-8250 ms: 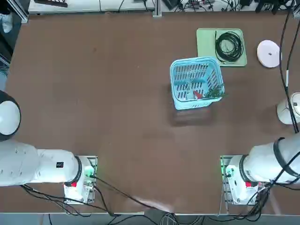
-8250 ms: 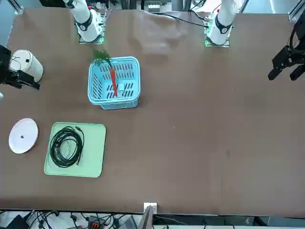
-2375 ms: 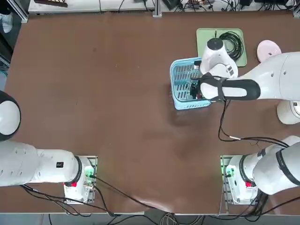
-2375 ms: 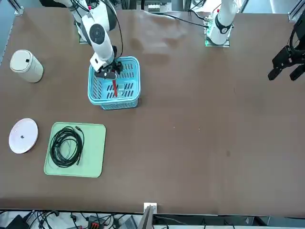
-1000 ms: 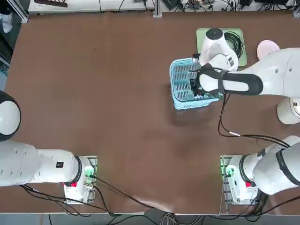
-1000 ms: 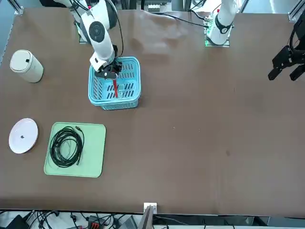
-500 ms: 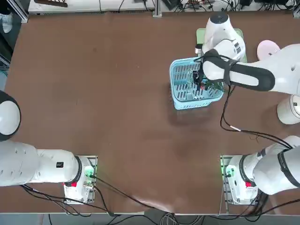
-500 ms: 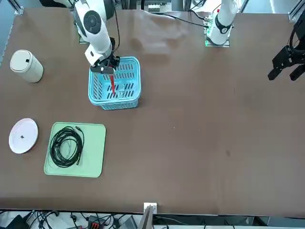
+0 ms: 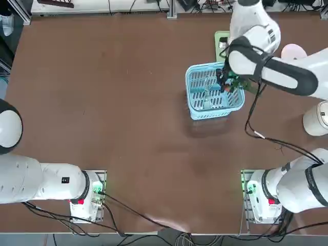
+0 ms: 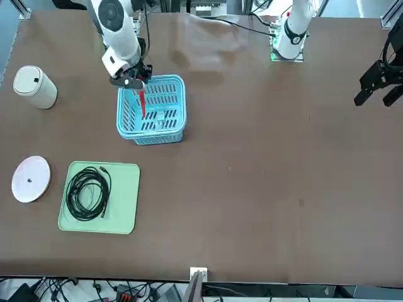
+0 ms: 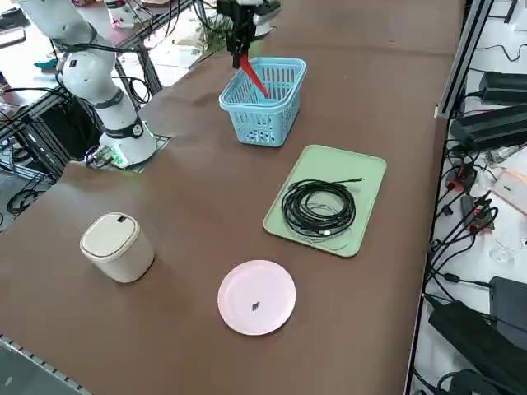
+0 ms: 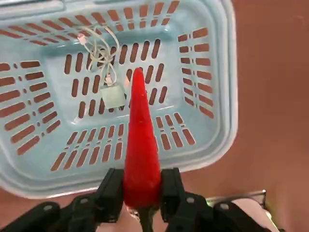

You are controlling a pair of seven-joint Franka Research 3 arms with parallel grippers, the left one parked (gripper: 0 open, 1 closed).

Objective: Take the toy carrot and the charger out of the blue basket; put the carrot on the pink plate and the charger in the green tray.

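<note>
The right tool (image 12: 142, 195) is clamped on the thick end of the one toy carrot (image 12: 141, 145), a black fingertip against each side of it. It holds the carrot raised at the blue basket's (image 12: 219, 96) edge nearest the robot's right. The carrot's long axis slants downward: the leafy end is up at the tool, and the bare red tip points down and in over the basket, toward its middle.

Inside the one basket lies one charger (image 12: 113, 95), a whitish block resting on the slatted base, its pale cord (image 12: 104, 53) loosely looped beside it.

The basket stands on the brown counter (image 9: 113, 128), right of the counter's middle. Between the basket and the counter's far edge lies one green tray (image 10: 126, 214), well apart from the basket in the front view, its long sides running roughly along that far edge. One coiled black cable (image 10: 89, 194) sits on the tray.

One pink plate (image 11: 257, 297) lies flat toward the counter's right edge, just beside the tray with a strip of counter between. One white lidded canister (image 11: 118, 247) stands nearer the robot along that same edge, apart from the plate. Broad open counter stretches from the basket to the left, and more lies between the basket and the near edge.
</note>
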